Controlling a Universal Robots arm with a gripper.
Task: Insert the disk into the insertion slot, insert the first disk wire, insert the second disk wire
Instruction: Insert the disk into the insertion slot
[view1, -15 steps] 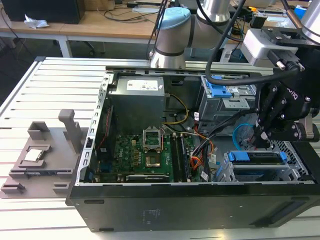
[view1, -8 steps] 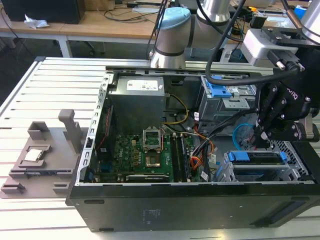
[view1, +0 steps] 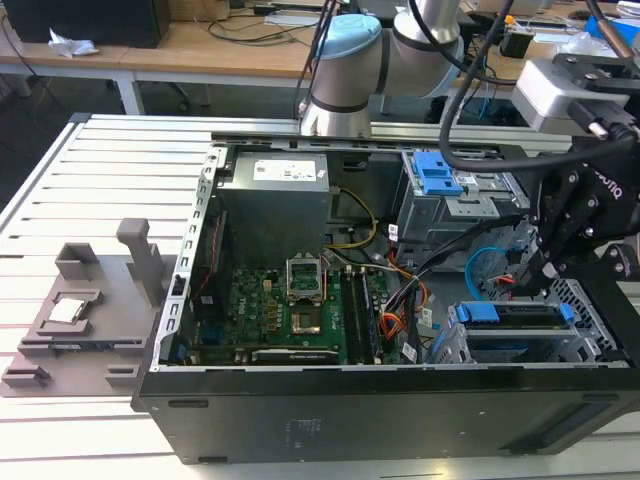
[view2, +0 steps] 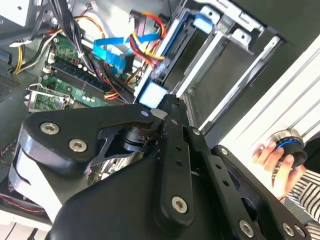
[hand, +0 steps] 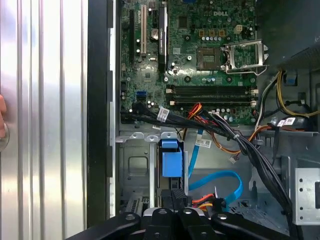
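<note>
A white ribbed metal surface (view1: 60, 180) carries the black computer case (view1: 350, 410), with wooden desks (view1: 200, 45) behind. Inside lie a green motherboard (view1: 270, 310) and the perforated grey insertion slot (view1: 587, 305), where the disk (view1: 515, 320) sits in its blue carrier. The gripper (view1: 530, 275) hangs seemingly just above it, among the looping light-blue second disk wire (view1: 485, 262) and the red-orange first disk wire (view1: 398, 322); whether it is clenched I cannot tell.

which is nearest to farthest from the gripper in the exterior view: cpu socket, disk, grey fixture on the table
1. disk, just under the gripper, the exterior view's right
2. cpu socket, middle of the case
3. grey fixture, outside it, the exterior view's left
</note>
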